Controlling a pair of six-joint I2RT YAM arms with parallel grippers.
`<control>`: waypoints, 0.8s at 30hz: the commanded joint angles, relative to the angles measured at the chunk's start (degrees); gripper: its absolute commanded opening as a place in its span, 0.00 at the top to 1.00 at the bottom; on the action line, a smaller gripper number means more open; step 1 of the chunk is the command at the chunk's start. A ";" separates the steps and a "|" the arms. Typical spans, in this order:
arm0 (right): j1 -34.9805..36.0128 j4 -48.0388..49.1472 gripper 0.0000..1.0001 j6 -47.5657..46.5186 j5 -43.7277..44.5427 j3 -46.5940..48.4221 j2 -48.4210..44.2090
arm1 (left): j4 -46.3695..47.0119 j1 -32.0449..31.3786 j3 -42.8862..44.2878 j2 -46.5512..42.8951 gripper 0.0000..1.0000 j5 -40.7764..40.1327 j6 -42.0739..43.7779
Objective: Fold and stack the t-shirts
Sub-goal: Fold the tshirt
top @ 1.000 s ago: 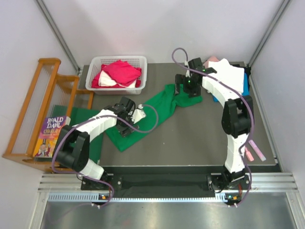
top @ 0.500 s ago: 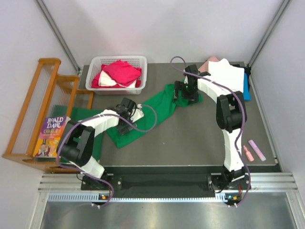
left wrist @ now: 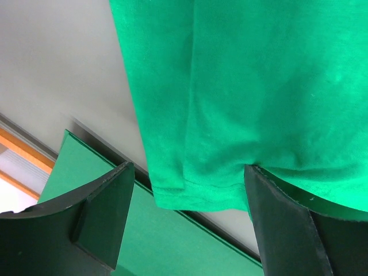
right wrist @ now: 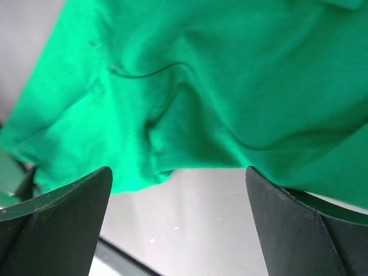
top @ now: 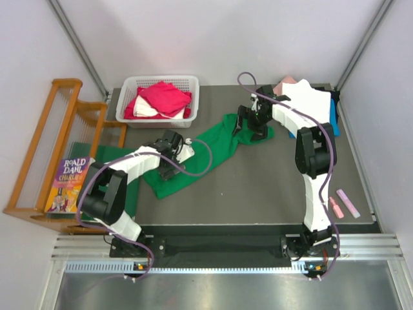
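A bright green t-shirt point(top: 216, 145) lies stretched diagonally across the dark table. My left gripper point(top: 166, 171) stands open over its lower left end. In the left wrist view the shirt's hem point(left wrist: 230, 115) hangs between the open gripper point(left wrist: 187, 198) and nothing is pinched. My right gripper point(top: 248, 128) is open over the shirt's upper right end. The right wrist view shows rumpled green cloth point(right wrist: 201, 86) just beyond the open gripper point(right wrist: 178, 195), with bare table between its fingers. More t-shirts, red and white, fill a basket point(top: 129, 90). A pink, white and blue pile point(top: 310, 100) sits at the back right.
A darker green mat point(top: 119, 158) lies under the shirt's left end and shows as the mat point(left wrist: 115, 241) in the left wrist view. A wooden rack point(top: 45, 148) and a book point(top: 70, 177) stand at the left. Two pink markers point(top: 342, 203) lie at the right.
Both arms have shifted slightly over the green shirt's two ends. Both grippers stay open and the shirt has barely moved.
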 commanded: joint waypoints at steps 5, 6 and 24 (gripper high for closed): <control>-0.63 3.33 0.00 3.94 -7.71 3.87 -4.58 | -7.57 0.24 6.33 -5.19 0.19 5.46 0.60; -0.63 3.42 0.00 4.20 -7.88 4.23 -4.14 | -7.40 0.24 6.60 -5.37 0.19 5.64 0.60; -2.03 2.72 0.00 1.92 1.78 3.88 2.63 | 17.82 0.77 -1.57 11.94 0.19 -9.55 2.18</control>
